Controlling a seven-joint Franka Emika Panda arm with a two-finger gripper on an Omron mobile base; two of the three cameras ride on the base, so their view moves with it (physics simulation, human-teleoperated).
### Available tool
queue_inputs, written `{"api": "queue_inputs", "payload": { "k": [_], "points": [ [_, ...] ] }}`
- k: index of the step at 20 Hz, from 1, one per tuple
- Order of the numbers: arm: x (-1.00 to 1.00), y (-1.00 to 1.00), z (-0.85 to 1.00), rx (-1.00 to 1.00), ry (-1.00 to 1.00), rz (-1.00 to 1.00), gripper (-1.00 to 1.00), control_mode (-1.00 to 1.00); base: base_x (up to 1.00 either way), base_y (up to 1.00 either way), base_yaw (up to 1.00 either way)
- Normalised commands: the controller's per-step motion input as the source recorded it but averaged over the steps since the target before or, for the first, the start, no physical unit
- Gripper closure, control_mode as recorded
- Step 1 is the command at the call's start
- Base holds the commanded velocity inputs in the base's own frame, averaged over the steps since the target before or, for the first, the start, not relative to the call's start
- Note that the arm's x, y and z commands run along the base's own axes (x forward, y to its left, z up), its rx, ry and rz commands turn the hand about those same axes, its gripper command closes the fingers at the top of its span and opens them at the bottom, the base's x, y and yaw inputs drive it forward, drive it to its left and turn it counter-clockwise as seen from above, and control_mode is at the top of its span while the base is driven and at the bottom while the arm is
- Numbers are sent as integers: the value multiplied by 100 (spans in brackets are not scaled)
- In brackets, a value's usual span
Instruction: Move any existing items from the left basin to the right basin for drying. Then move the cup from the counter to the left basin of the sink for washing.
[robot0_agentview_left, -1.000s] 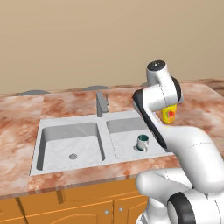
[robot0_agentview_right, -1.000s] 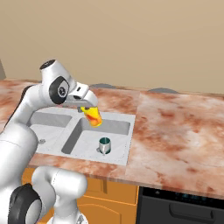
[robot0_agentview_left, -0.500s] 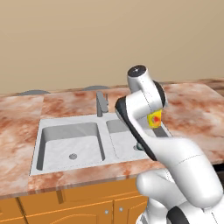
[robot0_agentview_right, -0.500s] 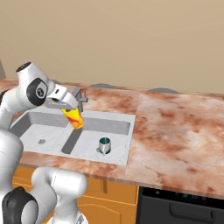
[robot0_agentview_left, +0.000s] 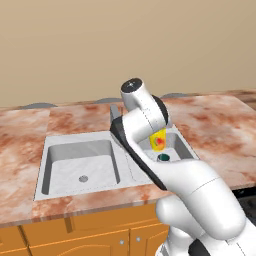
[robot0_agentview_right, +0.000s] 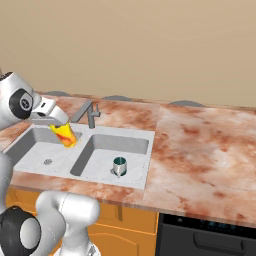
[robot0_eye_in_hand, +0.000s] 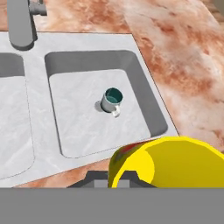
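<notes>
Gripper pinched on the yellow cup, tilted, red mark showing, carried in the air on the right basin's side, toward its front edge. Just beyond and to the left of the held cup, the grey faucet. Further right and lower, silvery mug with teal inside standing upright on the floor of the right basin, handle toward the front. All around, marbled reddish counter; below, orange cabinets.
</notes>
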Motion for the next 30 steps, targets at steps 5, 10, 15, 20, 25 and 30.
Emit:
{"api": "queue_inputs", "payload": {
  "k": [5,10,15,20,25,30],
  "points": [
    [0,64,0,0,4,5,100,-100,0,0,0],
    [0,62,-7,0,3,6,100,-100,0,0,0],
    [0,57,-17,0,2,8,100,-100,0,0,0],
    [0,41,-29,1,0,11,100,-100,0,0,0],
    [0,10,-29,2,0,12,100,-100,0,0,0],
    [13,6,-27,1,1,9,100,-100,0,0,0]
  ]
}}
